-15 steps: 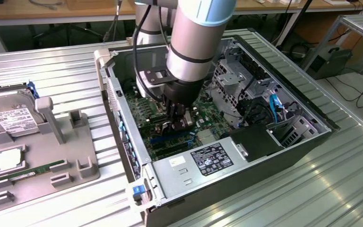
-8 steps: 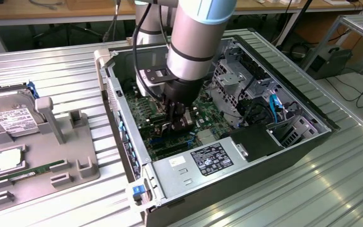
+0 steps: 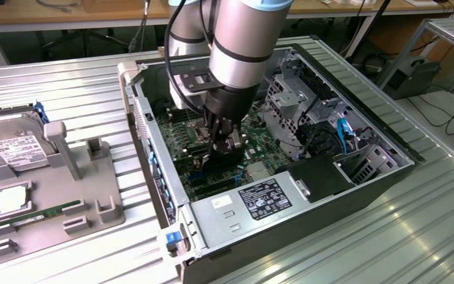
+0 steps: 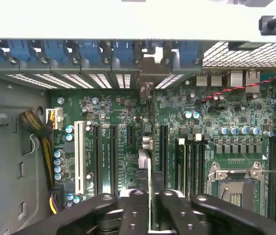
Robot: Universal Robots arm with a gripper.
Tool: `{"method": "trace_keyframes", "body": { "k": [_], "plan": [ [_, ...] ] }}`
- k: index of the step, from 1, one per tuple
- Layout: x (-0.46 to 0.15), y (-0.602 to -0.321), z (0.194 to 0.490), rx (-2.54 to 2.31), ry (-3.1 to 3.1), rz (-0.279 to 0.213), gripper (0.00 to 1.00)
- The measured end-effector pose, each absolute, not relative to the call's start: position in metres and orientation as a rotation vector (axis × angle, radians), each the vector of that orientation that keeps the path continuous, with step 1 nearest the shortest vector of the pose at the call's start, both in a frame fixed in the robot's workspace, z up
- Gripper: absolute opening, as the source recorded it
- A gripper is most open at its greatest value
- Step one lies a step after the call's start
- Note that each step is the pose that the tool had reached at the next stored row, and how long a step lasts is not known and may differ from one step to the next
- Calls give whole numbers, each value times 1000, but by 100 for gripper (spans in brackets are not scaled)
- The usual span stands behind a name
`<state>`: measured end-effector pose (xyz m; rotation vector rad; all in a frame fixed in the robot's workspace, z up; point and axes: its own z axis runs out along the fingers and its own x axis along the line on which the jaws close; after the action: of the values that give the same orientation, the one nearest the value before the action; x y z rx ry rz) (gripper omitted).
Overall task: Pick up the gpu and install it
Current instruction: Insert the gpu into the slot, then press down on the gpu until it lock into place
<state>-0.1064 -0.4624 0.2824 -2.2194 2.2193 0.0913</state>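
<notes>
Ribbed silver metal worktop (image 3: 416,236): carries all items listed.

Open black-and-grey desktop computer case (image 3: 392,171), lying on its side, interior facing up. Contents: green motherboard (image 3: 181,142) with black expansion slots (image 4: 112,156), one white slot (image 4: 80,156), an empty silver processor socket (image 4: 236,182) and black memory slots at one edge; a silver power supply with a white-and-black label (image 3: 262,198) at the near end; a grey drive cage (image 3: 290,97) on the exterior view's right; blue cables (image 3: 341,131) beside it. A row of blue clips (image 4: 86,51) runs along the rear slot openings.

Grey plastic parts tray (image 3: 104,195), on the exterior view's left of the case, close beside it. Contents: a boxy silver hard drive with a white label (image 3: 10,148), a square silver processor (image 3: 10,200), a slim green memory stick (image 3: 42,214).

Silver-and-black robot arm (image 3: 243,41): reaches down into the case over the motherboard.

Black gripper (image 4: 150,196): fingers (image 4: 133,196) closing around the thin dark expansion card, the gpu (image 4: 146,161).

Gpu: on edge above the motherboard, inside the case, between two black slots. Long axis runs parallel to the slots, its far end toward the rear slot openings. Whether its edge touches a slot cannot be told.
</notes>
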Motion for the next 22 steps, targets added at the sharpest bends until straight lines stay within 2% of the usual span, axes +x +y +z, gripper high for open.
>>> {"method": "trace_keyframes", "body": {
  "k": [1,3,22],
  "plan": [
    [-106,-462,282,-2219,2219,91,13],
    [-106,-462,282,-2219,2219,91,11],
    [-109,-458,282,-2219,2219,90,11]
  ]
}}
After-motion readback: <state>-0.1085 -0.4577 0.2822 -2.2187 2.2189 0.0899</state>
